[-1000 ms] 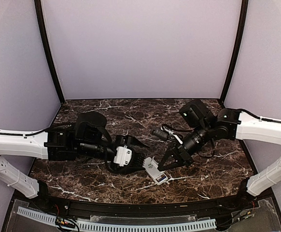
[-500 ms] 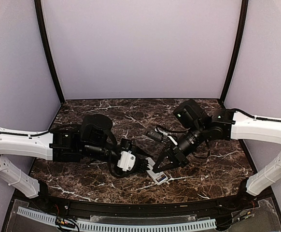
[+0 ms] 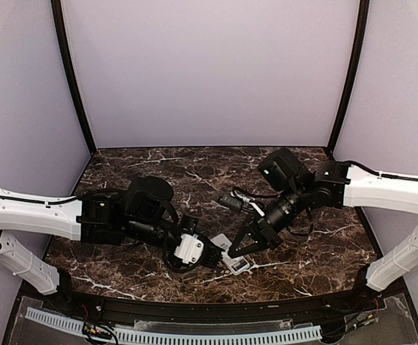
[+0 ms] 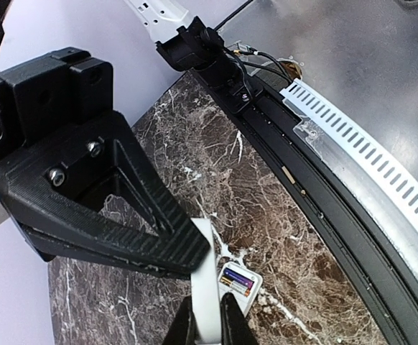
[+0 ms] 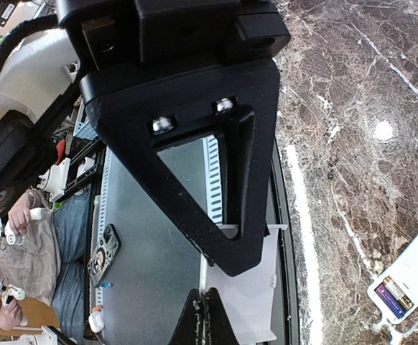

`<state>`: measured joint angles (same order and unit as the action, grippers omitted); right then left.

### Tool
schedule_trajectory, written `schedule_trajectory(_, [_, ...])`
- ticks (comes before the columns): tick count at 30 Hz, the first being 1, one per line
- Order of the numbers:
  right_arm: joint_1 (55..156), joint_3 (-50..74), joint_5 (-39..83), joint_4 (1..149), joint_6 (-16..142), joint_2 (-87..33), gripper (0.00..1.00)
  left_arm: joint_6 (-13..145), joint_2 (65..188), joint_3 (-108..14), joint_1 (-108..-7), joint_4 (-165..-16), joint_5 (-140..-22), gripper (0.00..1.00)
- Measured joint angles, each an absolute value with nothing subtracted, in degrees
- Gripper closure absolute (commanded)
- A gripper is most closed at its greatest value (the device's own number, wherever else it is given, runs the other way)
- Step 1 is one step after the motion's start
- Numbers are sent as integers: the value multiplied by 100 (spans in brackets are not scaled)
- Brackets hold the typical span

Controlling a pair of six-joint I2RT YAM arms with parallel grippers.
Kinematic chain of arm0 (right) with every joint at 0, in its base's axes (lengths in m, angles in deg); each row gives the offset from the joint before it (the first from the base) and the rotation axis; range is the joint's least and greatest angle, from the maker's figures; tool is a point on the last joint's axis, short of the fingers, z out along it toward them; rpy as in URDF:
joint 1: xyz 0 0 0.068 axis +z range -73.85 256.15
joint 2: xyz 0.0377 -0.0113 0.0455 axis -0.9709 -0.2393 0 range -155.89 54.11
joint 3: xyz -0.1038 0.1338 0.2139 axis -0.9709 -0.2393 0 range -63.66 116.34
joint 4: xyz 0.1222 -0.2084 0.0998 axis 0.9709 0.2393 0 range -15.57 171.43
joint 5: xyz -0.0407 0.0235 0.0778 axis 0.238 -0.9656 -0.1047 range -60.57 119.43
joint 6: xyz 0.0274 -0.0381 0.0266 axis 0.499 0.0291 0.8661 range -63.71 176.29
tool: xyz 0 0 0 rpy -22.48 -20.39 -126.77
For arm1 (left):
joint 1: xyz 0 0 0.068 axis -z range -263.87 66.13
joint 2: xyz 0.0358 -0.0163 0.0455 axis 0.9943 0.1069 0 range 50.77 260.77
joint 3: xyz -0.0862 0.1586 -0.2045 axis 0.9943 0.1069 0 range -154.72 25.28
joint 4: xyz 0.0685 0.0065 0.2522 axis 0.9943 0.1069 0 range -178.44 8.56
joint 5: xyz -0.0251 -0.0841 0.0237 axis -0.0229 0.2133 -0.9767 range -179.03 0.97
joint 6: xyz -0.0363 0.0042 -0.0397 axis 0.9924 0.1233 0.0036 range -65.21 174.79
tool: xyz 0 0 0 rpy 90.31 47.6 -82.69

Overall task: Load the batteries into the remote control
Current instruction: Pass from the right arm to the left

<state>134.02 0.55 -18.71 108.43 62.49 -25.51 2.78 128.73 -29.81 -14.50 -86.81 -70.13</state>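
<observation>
The remote control lies near the table's front edge, its back up and its compartment uncovered. Two batteries sit side by side in that compartment, and they also show in the right wrist view as batteries inside the remote control. Just above it hangs a thin white cover plate. My left gripper is shut on this plate, one finger on each side. From the opposite side my right gripper is shut on a thin edge of the same cover plate. From above, the left gripper and right gripper nearly touch.
Under both arms lies the dark marble table, bounded at the front by a black rim and a perforated white rail. Purple walls close off the back and both sides. The remote lies close to the front rim.
My left gripper has moved right and forward to the cover plate and closed on it. The right gripper has shifted slightly left, still shut on the plate. The remote has not moved.
</observation>
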Motion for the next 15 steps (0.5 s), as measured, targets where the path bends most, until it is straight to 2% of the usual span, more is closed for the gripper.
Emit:
schedule_trajectory(4, [13408,133,-1657,10926,6192,-2531,74,490,12873,-2981,-1448,-8705,-7098,100])
schedule_trajectory(6, [13430,166,-1355,10957,6144,-2455,64,754,12873,-2999,-1448,-8725,-7212,100])
schedule_trajectory(11, [13441,142,-356,11001,5919,-1768,51,1720,12901,-3243,-1448,-8561,-7599,100])
schedule_trajectory(15, [13441,-275,-22,10393,5422,-805,46,2577,12923,-3475,-1461,-8441,-7682,100])
